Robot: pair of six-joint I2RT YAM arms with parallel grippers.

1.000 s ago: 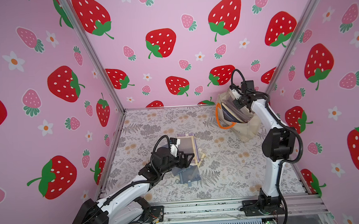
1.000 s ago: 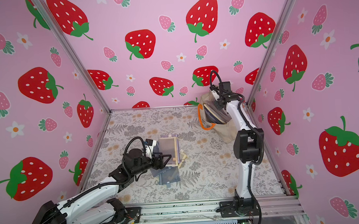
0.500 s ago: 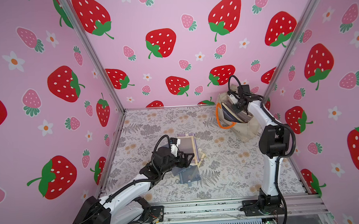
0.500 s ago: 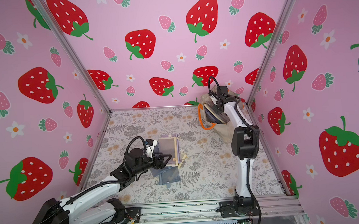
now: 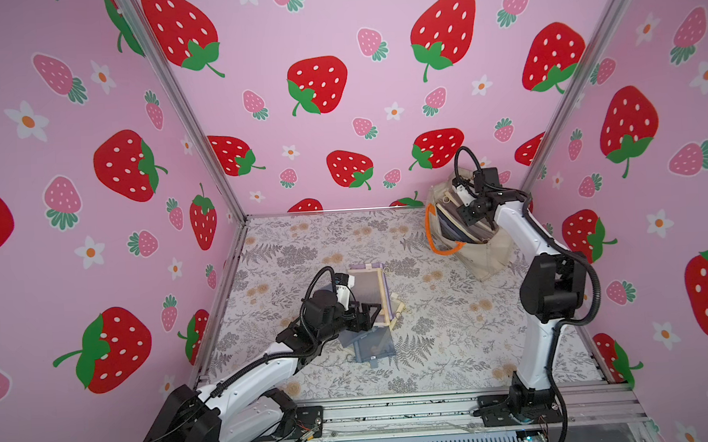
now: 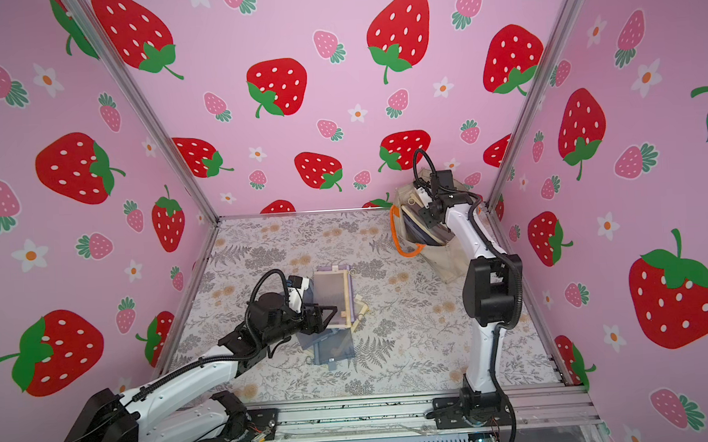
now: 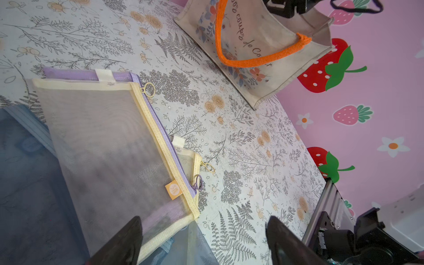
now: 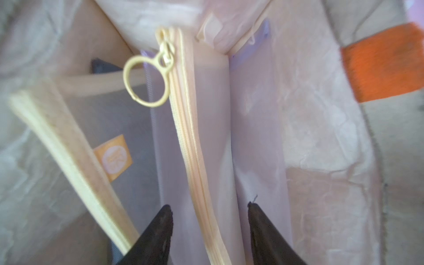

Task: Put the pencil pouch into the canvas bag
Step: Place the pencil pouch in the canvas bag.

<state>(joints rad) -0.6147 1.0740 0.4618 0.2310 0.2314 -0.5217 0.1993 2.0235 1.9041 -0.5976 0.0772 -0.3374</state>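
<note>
**Operator:** State of the left end effector (image 7: 204, 218)?

**Technician:** Jaws wide, holding nothing. It hangs low over a stack of flat pouches at mid-tabletop (image 5: 303, 241). One finger (image 7: 124, 243) is above the corner of the cream mesh pouch (image 7: 103, 137), which tops the stack. The other finger is above bare tabletop.

**Operator:** Stack contents?

**Technician:** A purple pouch (image 7: 75, 73) lies under the cream mesh pouch and shows along two of its edges. A blue pouch (image 7: 27, 183) lies lowest, offset toward the near edge. A small cream pouch (image 7: 187, 160) sticks out at the zipper side.

**Operator:** The bag (image 5: 487, 256)?

**Technician:** It sits in the far right corner of the tabletop with its mouth open. An orange handle (image 5: 430, 234) hangs down its front. Several flat pouches stand on edge inside.

**Operator:** Right end effector (image 8: 210, 206)?

**Technician:** It is inside the bag mouth, jaws partly apart and not clamped. The pencil pouch (image 8: 206, 137) stands on edge in the bag, its cream zipper running between the two fingers. Whether the fingers touch its sides cannot be told. A second mesh pouch (image 8: 68, 149) stands beside it.
</note>
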